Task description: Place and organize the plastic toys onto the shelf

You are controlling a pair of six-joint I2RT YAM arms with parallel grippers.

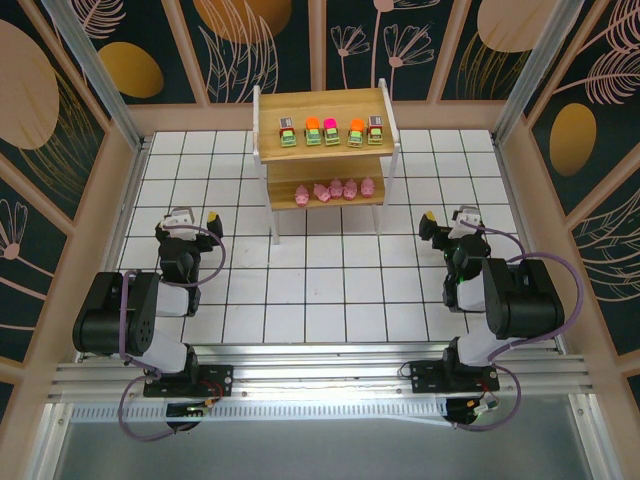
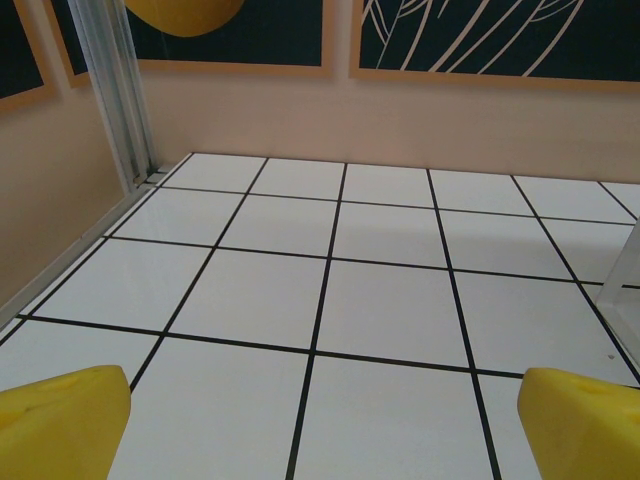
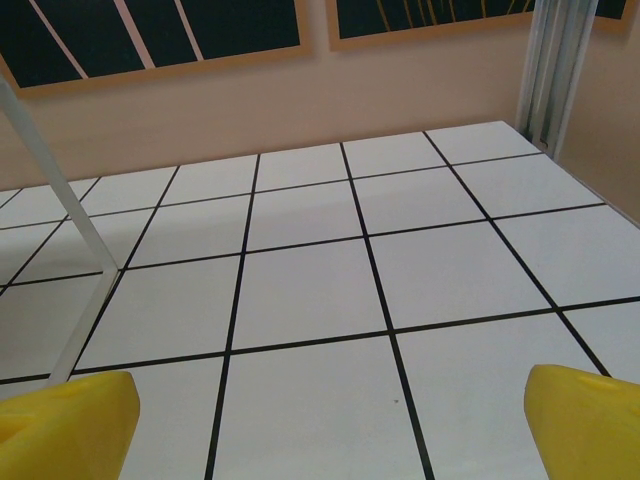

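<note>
The left gripper [image 1: 191, 214] hangs released, its yellow fingertips [image 2: 62, 420] spread wide over bare tile, grasping nothing and touching nothing. The right gripper [image 1: 447, 215] is likewise wide apart and holds nothing; its wrist camera shows yellow pads [image 3: 585, 418] at both lower corners with only the white tiled table [image 1: 300, 290] between them. Each gripper sits well apart from the shelf [image 1: 320, 100], one on either side of it.

Ten toys are on the shelf, none on the table. The upper tier carries five green blocky toys [image 1: 332, 132] in a single row (from left to right their tops look grey-brown, orange, magenta, orange, grey-brown). The lower tier carries five pale pink pig figures [image 1: 337, 189], also in a row, close together, with the leftmost one nearer the front edge than the others.

The shelf stands at the far middle of the table, near the back wall. One of its white legs [image 3: 62, 190] slants through the left of the right wrist view.
</note>
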